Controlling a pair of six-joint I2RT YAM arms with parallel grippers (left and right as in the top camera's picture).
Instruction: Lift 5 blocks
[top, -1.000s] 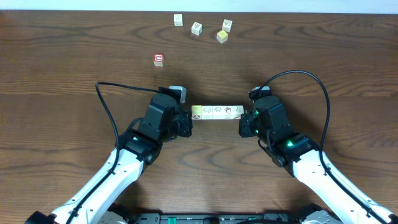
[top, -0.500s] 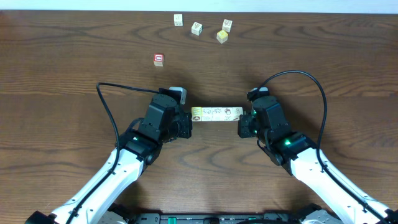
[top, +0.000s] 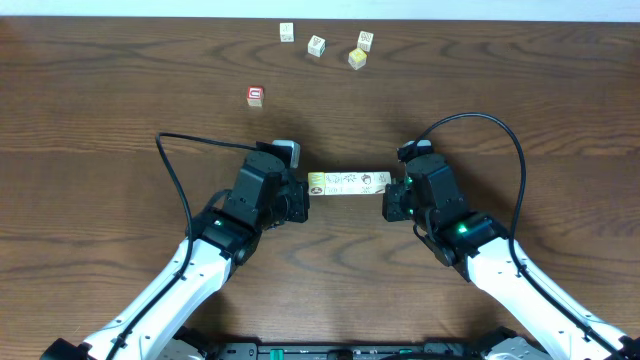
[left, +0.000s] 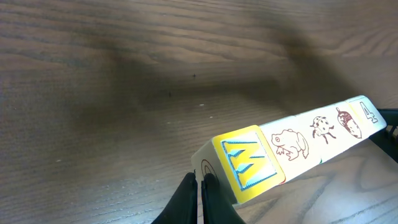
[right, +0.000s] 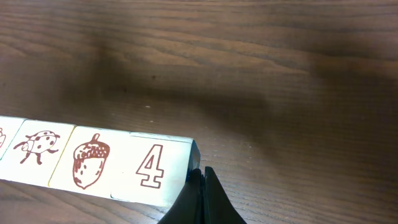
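- The table (top: 100, 120) is big, brown and made of wood.
- My left arm (top: 190, 270) and my right arm (top: 510, 270) reach in from the near side, one on each side of the middle.
- The blocks (top: 348, 181) sit in one straight row between my claws, near the middle of the table. I count five: a yellow one, a frog, a ladybug, an acorn and a 4.
- My left claw (left: 199, 185) has its tips pressed together and pushes on the yellow end. My right claw (right: 200, 183) is pressed together too and pushes on the 4 end.
- Four loose cubes (top: 316, 45) and a red cube (top: 255, 95) sit far off, well apart from the row.
- I think the lifting is done and I am holding the row still. The row is off the table.
- Next, both claws should stay still and hold the row up, pushing inward, or the row may bend and fall.
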